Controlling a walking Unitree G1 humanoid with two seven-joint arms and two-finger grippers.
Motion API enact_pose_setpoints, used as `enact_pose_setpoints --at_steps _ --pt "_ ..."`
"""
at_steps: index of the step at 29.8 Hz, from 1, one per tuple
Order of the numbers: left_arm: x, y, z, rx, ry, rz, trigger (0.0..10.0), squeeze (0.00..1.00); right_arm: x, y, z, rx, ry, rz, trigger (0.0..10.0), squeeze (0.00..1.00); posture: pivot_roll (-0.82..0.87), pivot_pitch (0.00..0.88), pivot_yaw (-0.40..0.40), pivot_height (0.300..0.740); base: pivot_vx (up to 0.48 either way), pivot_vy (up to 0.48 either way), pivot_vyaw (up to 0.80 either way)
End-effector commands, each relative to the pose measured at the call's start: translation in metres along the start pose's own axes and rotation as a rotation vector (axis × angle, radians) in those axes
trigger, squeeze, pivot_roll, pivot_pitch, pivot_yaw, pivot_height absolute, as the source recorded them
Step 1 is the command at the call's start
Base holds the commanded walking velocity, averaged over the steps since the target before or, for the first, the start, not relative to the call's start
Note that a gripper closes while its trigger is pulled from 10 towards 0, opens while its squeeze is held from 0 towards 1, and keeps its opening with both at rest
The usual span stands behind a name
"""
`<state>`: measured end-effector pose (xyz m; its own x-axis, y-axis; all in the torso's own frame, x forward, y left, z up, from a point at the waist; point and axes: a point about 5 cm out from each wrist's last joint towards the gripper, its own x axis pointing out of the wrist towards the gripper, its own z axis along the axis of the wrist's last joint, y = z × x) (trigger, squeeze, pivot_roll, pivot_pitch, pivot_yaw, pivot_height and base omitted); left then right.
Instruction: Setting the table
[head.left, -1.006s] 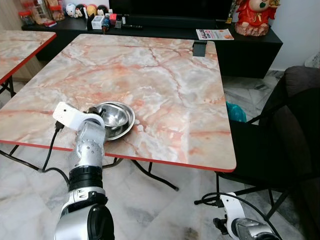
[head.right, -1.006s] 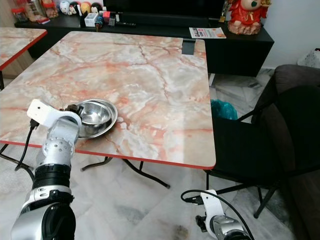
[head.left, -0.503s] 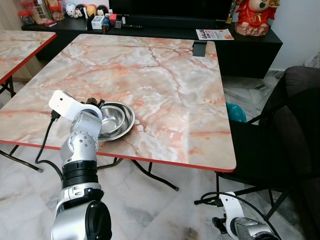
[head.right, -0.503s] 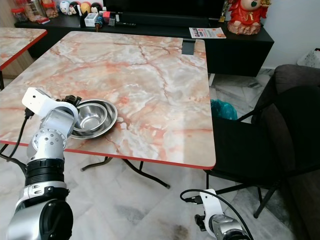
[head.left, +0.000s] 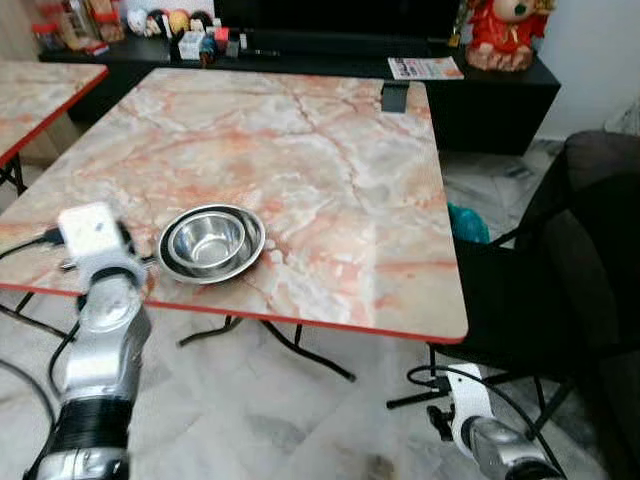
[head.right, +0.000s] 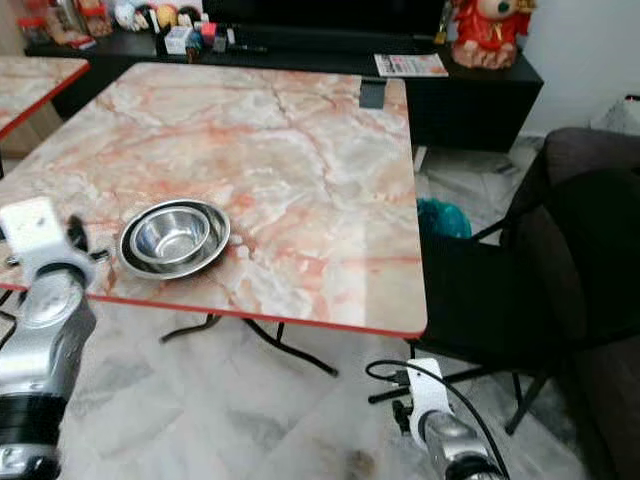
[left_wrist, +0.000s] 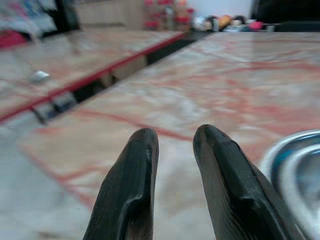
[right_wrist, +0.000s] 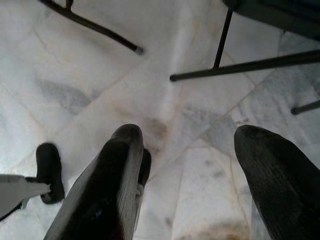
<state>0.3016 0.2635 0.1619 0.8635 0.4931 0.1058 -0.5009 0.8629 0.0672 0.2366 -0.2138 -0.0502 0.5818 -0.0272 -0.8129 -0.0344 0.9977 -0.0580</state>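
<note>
- Bowls (head.left: 211, 243): we see 2 steel ones nested, upright on the marble table (head.left: 330, 160) near its red front edge.
- We find our left gripper (left_wrist: 172, 145) just beside the bowls at the table's near corner, its 2 fingers (left_wrist: 135, 180) almost pressed together on nothing; a bowl rim sits beside them.
- Our right gripper (right_wrist: 187, 165) hangs low over the tiled floor (right_wrist: 165, 90) beside the dark chair (head.left: 570, 260), fingers spread wide and empty.

Home: marble table (head.left: 330, 150), TV console (head.left: 480, 85)
</note>
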Motion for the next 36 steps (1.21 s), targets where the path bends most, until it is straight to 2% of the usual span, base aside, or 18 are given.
enact_pose_setpoints --at_steps 1,6,10,11,12,13,14,15,18,19,21,23,24,25,29,30,32,36 --pt "-0.003 0.012 0.012 0.062 -0.076 0.044 10.0 0.00 -0.001 -0.007 -0.002 0.027 -0.021 -0.021 10.0 0.00 -0.07 0.056 -0.002 0.740 0.000 0.000 0.00" --pt "-0.016 0.032 -0.003 0.156 -0.040 0.074 10.0 0.00 -0.003 -0.014 -0.005 0.036 -0.020 -0.034 10.0 0.00 -0.06 0.051 0.004 0.740 0.000 0.000 0.00" --pt "-0.027 0.046 -0.023 0.219 0.044 0.094 10.0 0.00 -0.003 -0.016 -0.008 0.036 -0.016 -0.034 10.0 0.00 -0.07 0.048 0.010 0.740 0.000 0.000 0.00" --pt "-0.036 0.053 -0.040 0.247 0.148 0.086 10.0 0.00 -0.004 -0.018 -0.010 0.035 -0.009 -0.034 10.0 0.00 -0.06 0.046 0.012 0.740 0.000 0.000 0.00" --pt "-0.039 0.054 -0.046 0.253 0.188 0.077 10.0 0.00 -0.004 -0.018 -0.011 0.035 -0.006 -0.034 10.0 0.00 -0.06 0.046 0.012 0.740 0.000 0.000 0.00" --pt "-0.048 0.055 -0.062 0.272 0.300 0.038 10.0 0.00 -0.004 -0.019 -0.012 0.034 0.000 -0.034 10.0 0.00 -0.06 0.044 0.011 0.740 0.000 0.000 0.00" --pt "-0.048 0.055 -0.062 0.272 0.300 0.038 10.0 0.00 -0.004 -0.019 -0.012 0.034 0.000 -0.034 10.0 0.00 -0.06 0.044 0.011 0.740 0.000 0.000 0.00" --pt "-0.057 0.056 -0.075 0.265 0.388 0.008 10.0 0.00 -0.004 -0.020 -0.013 0.031 0.008 -0.034 10.0 0.00 -0.06 0.041 0.012 0.740 0.000 0.000 0.00" --pt "-0.065 0.058 -0.082 0.280 0.437 0.006 10.0 0.00 -0.004 -0.020 -0.015 0.029 0.014 -0.035 10.0 0.00 -0.06 0.039 0.013 0.740 0.000 0.000 0.00" --pt "-0.075 0.056 -0.093 0.312 0.508 -0.041 10.0 0.00 -0.004 -0.020 -0.016 0.029 0.020 -0.036 10.0 0.00 -0.06 0.036 0.013 0.740 0.000 0.000 0.00" --pt "-0.082 0.052 -0.100 0.325 0.558 -0.086 10.0 0.00 -0.004 -0.019 -0.016 0.027 0.024 -0.035 10.0 0.00 -0.06 0.033 0.014 0.740 0.000 0.000 0.00" --pt "-0.088 0.038 -0.112 0.342 0.631 -0.196 10.0 0.00 -0.004 -0.018 -0.016 0.024 0.028 -0.033 10.0 0.00 -0.06 0.029 0.012 0.740 0.000 0.000 0.00" --pt "-0.088 0.038 -0.112 0.342 0.631 -0.196 10.0 0.00 -0.004 -0.018 -0.016 0.024 0.028 -0.033 10.0 0.00 -0.06 0.029 0.012 0.740 0.000 0.000 0.00" --pt "-0.088 0.028 -0.119 0.373 0.650 -0.253 10.0 0.00 -0.004 -0.016 -0.017 0.023 0.035 -0.034 10.0 0.00 -0.06 0.029 0.012 0.740 0.000 0.000 0.00" --pt "-0.082 0.010 -0.134 0.419 0.673 -0.327 10.0 0.00 -0.003 -0.012 -0.019 0.019 0.043 -0.027 10.0 0.00 -0.08 0.025 0.011 0.740 0.000 0.000 0.00" --pt "-0.082 0.010 -0.134 0.419 0.673 -0.327 10.0 0.00 -0.003 -0.012 -0.019 0.019 0.043 -0.027 10.0 0.00 -0.08 0.025 0.011 0.740 0.000 0.000 0.00" --pt "-0.076 -0.006 -0.145 0.452 0.687 -0.393 10.0 0.00 -0.002 -0.007 -0.017 0.011 0.043 -0.019 10.0 0.00 -0.08 0.033 0.007 0.740 0.000 0.000 0.00" --pt "-0.070 -0.021 -0.155 0.407 0.692 -0.430 10.0 0.00 -0.001 -0.002 -0.012 0.045 0.006 -0.013 10.0 0.00 -0.09 0.035 0.008 0.740 0.000 0.000 0.00"
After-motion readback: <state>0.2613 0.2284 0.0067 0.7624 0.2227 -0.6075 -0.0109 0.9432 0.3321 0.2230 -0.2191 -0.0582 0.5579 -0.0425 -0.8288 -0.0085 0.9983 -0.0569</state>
